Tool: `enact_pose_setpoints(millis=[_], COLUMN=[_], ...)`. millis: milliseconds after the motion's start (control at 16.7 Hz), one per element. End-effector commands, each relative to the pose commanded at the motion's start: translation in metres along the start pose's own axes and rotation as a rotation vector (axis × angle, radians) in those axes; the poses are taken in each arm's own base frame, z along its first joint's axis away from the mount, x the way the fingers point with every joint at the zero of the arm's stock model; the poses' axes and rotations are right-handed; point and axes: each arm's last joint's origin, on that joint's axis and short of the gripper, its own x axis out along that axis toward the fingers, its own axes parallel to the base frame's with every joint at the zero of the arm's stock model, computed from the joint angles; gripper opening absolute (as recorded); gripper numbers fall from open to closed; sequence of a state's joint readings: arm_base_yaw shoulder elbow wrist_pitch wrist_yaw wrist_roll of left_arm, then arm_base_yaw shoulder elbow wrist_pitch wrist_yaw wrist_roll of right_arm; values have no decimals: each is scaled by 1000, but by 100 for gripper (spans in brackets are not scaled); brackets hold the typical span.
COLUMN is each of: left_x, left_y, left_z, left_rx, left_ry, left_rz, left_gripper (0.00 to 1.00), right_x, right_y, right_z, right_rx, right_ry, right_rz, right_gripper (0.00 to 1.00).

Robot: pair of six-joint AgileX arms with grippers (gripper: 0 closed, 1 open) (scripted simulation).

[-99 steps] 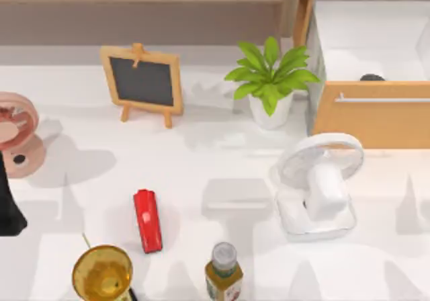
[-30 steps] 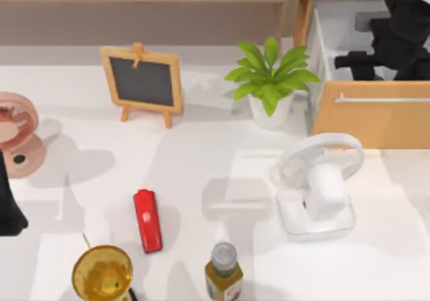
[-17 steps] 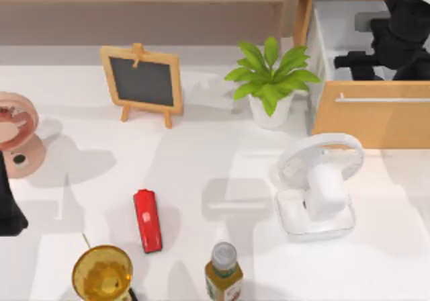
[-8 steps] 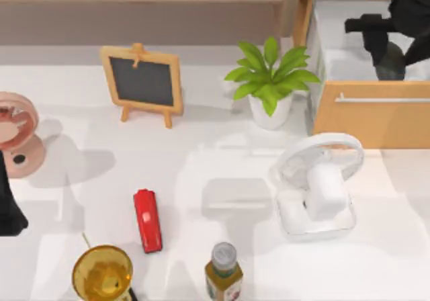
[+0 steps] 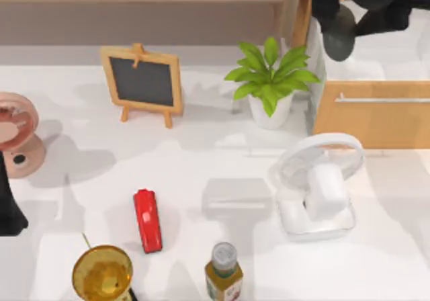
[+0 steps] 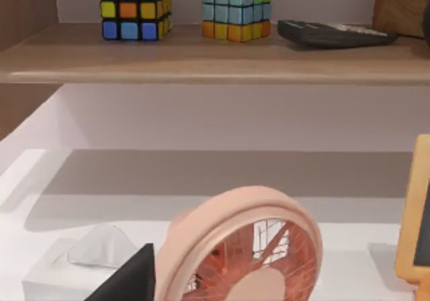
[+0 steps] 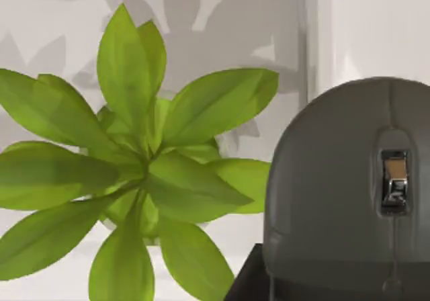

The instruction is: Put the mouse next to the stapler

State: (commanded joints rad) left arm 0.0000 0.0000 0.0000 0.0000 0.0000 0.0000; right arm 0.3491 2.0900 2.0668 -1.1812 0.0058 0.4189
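Top view: right tool point(image 5: 349, 9) clamped on the mouse point(image 5: 338, 35), lifted above the open drawer point(image 5: 369, 109) beside the plant point(image 5: 270, 72) | stapler point(image 5: 147, 220) on tabletop point(image 5: 201, 153), well apart | left tool at left edge, fingers cannot tell

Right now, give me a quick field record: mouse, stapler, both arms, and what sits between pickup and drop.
mouse: held in the air above the open drawer's left edge, near the plant
right end effector: shut on the mouse
stapler: red, lying flat on the table, front left
in between: plant, white fan
left arm: parked at the table's left edge
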Motion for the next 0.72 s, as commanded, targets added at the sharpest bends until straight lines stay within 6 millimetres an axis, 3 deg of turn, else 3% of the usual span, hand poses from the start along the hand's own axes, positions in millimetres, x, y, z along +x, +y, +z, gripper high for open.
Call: enact_pose_setpoints(millis=[180, 420, 720], left_x=[0, 0, 0], left_y=[0, 0, 0], left_z=[0, 0, 0], left_rx=[0, 0, 0], left_ry=[0, 0, 0], left_rz=[0, 0, 0], left_gripper=[100, 100, 100], right_x=[-3, 8, 37], right_y=[46, 103, 150], right_z=[-31, -83, -151], right_rx=[-10, -39, -79], right_ry=[34, 119, 217], right_rz=[53, 89, 58], right_gripper=[0, 0, 0])
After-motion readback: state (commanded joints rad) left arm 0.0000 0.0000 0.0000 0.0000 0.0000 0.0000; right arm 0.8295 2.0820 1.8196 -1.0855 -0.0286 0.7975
